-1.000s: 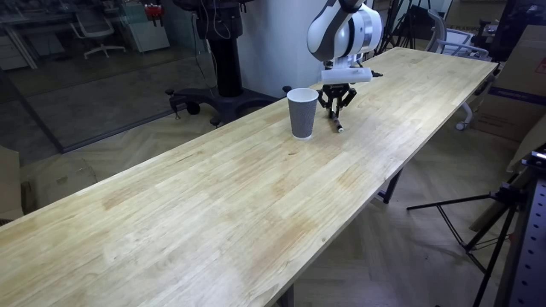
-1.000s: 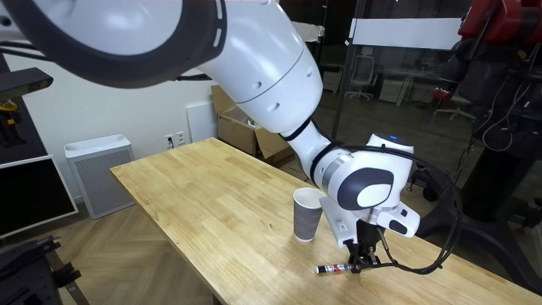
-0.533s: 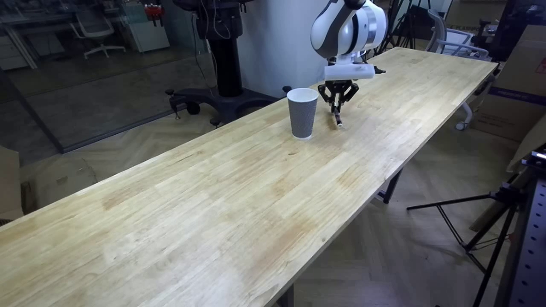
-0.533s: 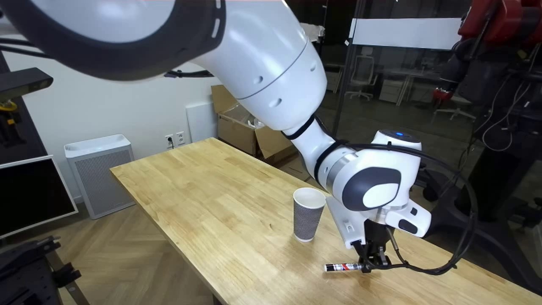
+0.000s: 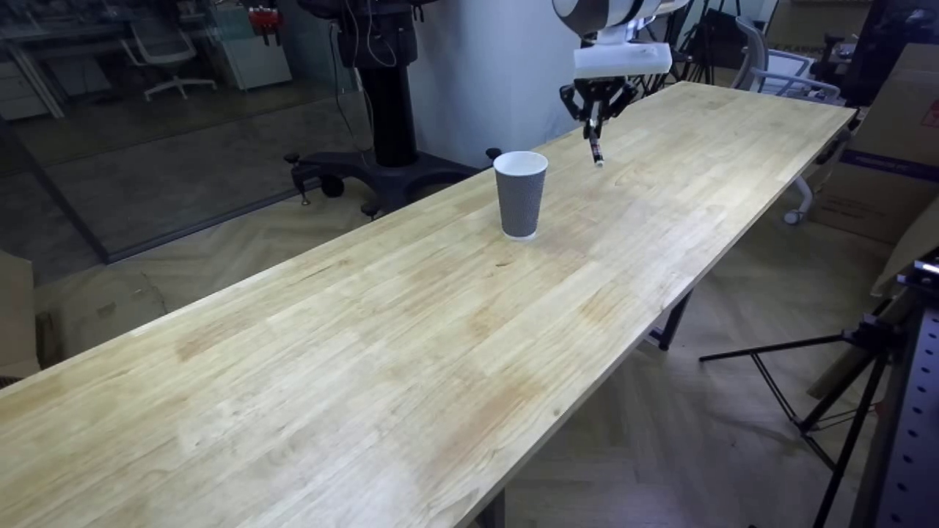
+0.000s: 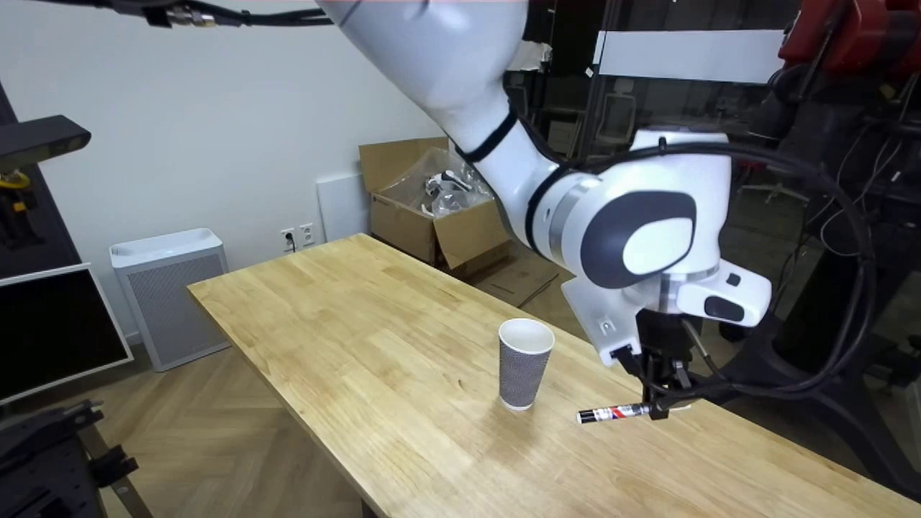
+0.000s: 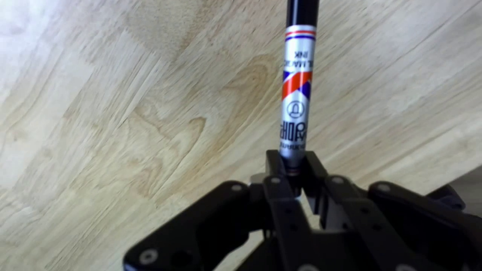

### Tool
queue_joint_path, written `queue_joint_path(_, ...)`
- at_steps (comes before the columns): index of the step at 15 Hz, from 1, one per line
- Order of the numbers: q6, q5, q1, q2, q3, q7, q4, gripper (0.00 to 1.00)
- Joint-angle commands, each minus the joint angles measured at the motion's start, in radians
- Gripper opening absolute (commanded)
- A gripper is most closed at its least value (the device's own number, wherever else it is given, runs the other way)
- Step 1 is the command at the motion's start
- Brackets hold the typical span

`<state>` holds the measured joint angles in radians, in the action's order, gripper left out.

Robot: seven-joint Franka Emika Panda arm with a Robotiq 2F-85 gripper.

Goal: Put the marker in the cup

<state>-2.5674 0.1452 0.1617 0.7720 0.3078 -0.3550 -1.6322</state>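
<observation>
The grey tapered cup with a white rim stands upright on the table in both exterior views [image 5: 521, 199] [image 6: 523, 374]. It is out of the wrist view. My gripper, seen in both exterior views [image 5: 593, 132] [image 6: 656, 410] and in the wrist view [image 7: 293, 165], is shut on the marker near one end. The marker [image 7: 296, 90] is white-silver with red and blue print and a black end. It sticks out from the fingers, roughly level, and also shows in both exterior views [image 5: 596, 152] [image 6: 614, 412]. Gripper and marker are above the table, apart from the cup.
The long wooden table [image 5: 411, 330] runs under the arm, with its edge at the lower right of the wrist view [image 7: 448, 180]. An open cardboard box [image 6: 432, 216] stands beyond the table. A black wheeled stand [image 5: 392, 125] is beside the table's far edge.
My gripper has risen from near the table with the marker held in it and moved away from the cup. The cup has not moved.
</observation>
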Motion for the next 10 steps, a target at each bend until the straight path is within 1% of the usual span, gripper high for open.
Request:
queue_joint_path(1,-0.052,-0.114,-0.134,-0.182,0.095,-0.122,-0.181,0.04)
queue_joint_path(3,-0.083,-0.205,-0.208,-0.232,0.149,-0.183,-0.212,0.04)
queue_joint_path(5,-0.092,-0.278,-0.255,-0.256,0.169,-0.221,-0.209,0.04)
queue_joint_path(6,-0.093,-0.301,-0.265,-0.264,0.165,-0.227,-0.204,0.04)
queue_joint_path(8,-0.075,-0.306,-0.258,-0.276,0.126,-0.211,-0.187,0.04)
queue_joint_path(9,-0.074,-0.296,-0.232,-0.251,0.116,-0.195,-0.169,0.18)
queue_joint_path(10,-0.074,-0.300,-0.237,-0.256,0.109,-0.195,-0.169,0.18)
